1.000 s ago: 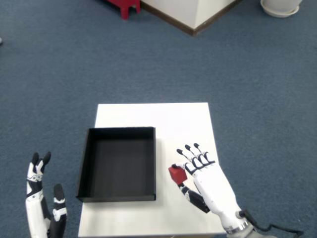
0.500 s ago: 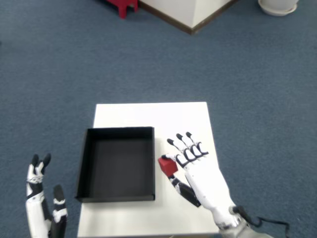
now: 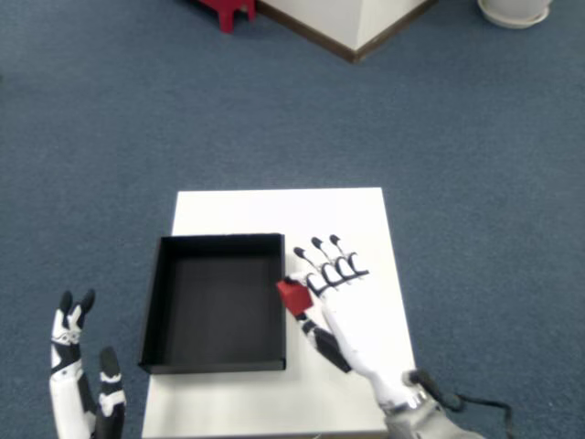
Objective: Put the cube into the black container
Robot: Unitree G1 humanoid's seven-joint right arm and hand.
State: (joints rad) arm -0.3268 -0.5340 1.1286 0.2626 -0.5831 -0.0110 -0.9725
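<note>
A small red cube (image 3: 292, 295) is pinched between the thumb and a finger of my right hand (image 3: 334, 302), whose other fingers are spread. The cube hangs right over the right rim of the black container (image 3: 157, 294), a shallow square tray lying on the left half of the white table (image 3: 338, 219). Nothing shows inside the container. The white and black right hand and forearm reach in from the bottom right. At the bottom left, off the table, my left hand (image 3: 78, 375) is raised with its fingers pointing up and holds nothing.
Blue carpet surrounds the small table. A red stool leg (image 3: 228, 9), a white wall corner with a brown skirting (image 3: 352, 32) and a white round base (image 3: 516, 11) stand far off at the top. Bare white tabletop lies behind and to the right of the container.
My right hand has carried the red cube leftward and slightly away from me, from the bare tabletop to the container's right rim. The left hand has sunk a little.
</note>
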